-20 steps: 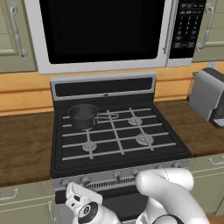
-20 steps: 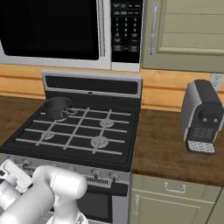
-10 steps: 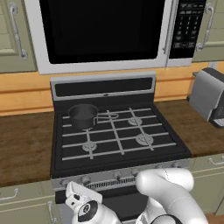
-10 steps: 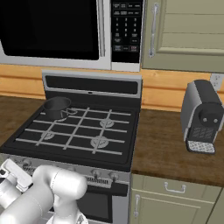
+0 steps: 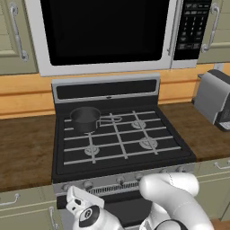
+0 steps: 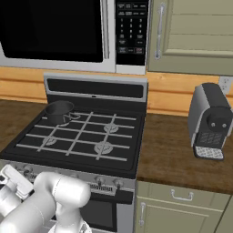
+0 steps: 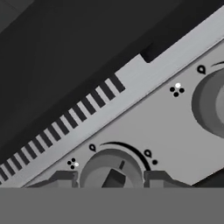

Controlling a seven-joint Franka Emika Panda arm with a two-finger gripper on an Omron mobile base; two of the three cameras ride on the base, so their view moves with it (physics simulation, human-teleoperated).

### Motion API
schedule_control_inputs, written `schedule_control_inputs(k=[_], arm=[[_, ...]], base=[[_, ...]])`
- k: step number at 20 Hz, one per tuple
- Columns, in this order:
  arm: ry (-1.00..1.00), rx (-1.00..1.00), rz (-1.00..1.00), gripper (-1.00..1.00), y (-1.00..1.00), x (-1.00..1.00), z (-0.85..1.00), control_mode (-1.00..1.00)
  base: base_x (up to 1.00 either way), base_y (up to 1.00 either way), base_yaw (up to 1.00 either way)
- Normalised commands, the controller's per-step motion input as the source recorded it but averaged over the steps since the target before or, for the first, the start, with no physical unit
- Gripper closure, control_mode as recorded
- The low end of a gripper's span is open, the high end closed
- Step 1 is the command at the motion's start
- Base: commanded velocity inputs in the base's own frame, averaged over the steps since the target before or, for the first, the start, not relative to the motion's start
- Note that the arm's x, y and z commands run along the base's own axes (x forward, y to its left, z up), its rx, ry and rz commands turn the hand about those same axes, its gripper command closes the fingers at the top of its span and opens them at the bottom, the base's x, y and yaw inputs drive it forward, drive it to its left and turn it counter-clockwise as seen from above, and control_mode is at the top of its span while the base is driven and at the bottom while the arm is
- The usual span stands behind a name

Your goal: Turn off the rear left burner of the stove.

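1. We see the microwave hanging above the stove, with pale green cabinets on either side of it.
2. The stove sits between two stretches of brown counter; a grey coffee machine stands on the right-hand stretch.
3. Our arm bends low in front of the stove, its hand down at the silver knob strip.
4. A saucepan rests on the rear left burner, which it hides; its handle points right, toward the rear right burner.
5. The front left burner and the front right burner lie bare under the grates.
6. In the hand view a knob sits between the two fingers of our gripper, with a second knob at the right edge.
7. The fingers stand on either side of the knob, spread apart; we cannot tell whether they touch it.
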Motion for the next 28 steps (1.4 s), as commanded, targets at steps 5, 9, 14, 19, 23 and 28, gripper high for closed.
schedule_control_inputs(k=[5,9,14,19,23,28], arm=[[0.00,0.25,-0.08,1.00,-0.04,0.00,0.39,-1.00],[-0.03,0.54,-0.15,1.00,-0.14,0.00,0.47,-1.00],[-0.11,0.69,-0.15,1.00,-0.26,-0.23,0.35,-1.00],[-0.17,0.84,-0.17,1.00,-0.31,-0.22,0.31,-1.00],[-0.20,0.90,-0.18,1.00,-0.31,-0.17,0.29,-1.00],[-0.23,0.93,-0.22,1.00,-0.27,-0.16,0.25,-1.00]], base=[[0.00,0.00,0.00],[0.00,0.00,0.00],[0.00,0.00,0.00],[0.00,0.00,0.00],[0.00,0.00,0.00],[0.00,0.00,0.00]])
